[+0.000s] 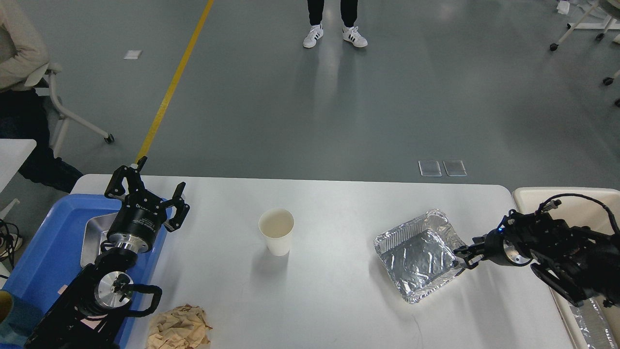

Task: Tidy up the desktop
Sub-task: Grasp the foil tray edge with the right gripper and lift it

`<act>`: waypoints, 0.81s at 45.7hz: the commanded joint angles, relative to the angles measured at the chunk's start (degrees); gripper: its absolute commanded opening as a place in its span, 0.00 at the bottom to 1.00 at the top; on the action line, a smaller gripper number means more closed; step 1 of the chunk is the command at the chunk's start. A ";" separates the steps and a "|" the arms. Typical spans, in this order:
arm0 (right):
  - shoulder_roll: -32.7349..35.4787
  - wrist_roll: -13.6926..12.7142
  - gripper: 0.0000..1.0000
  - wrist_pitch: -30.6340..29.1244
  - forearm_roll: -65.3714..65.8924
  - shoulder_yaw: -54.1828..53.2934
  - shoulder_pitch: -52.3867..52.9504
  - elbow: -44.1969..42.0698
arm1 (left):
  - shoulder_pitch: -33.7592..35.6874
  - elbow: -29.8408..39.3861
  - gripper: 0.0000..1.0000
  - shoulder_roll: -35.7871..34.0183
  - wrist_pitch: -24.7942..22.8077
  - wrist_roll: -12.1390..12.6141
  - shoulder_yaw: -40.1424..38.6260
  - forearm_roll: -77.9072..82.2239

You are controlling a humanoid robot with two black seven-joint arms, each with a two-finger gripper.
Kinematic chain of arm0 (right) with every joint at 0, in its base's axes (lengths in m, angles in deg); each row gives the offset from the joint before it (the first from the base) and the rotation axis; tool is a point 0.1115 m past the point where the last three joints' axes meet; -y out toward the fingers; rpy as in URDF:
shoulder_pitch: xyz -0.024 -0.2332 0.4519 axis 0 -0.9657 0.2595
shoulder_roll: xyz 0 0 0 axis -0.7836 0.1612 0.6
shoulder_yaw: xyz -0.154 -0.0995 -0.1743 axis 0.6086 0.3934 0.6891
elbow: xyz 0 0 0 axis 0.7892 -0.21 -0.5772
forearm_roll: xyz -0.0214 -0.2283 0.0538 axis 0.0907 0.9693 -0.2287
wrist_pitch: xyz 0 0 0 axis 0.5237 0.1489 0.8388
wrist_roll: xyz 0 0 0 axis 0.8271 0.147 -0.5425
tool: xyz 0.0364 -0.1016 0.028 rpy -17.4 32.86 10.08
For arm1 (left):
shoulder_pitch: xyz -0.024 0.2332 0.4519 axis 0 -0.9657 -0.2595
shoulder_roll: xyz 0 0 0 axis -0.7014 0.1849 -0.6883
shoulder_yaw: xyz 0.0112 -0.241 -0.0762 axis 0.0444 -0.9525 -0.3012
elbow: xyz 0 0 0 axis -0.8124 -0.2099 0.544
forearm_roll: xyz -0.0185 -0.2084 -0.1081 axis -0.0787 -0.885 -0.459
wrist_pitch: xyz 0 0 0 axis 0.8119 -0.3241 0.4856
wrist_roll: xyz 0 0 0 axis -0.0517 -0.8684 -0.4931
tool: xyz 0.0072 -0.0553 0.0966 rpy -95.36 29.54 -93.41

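Observation:
The white desktop [339, 300] fills the lower view. On it stand an upright white paper cup [276, 230] in the middle, an empty foil tray [417, 254] to the right and a crumpled brown paper napkin [178, 328] at the front left. My right gripper [462, 257] is at the foil tray's right rim, its dark fingers closed on the rim. My left gripper [147, 186] is open and empty, held above the far right edge of the blue tray [53, 237].
The blue tray at the left holds a metal dish [94, 235]. A beige bin [576, 203] stands off the desktop's right edge, with foil showing in it. A person's feet [334, 36] stand on the floor beyond. A seated person [19, 72] is at far left.

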 commanded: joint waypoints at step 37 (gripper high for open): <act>15.41 9.38 0.00 -8.92 -15.42 0.27 8.09 13.15 | 0.44 -0.35 0.97 -0.65 0.17 0.35 0.00 -0.08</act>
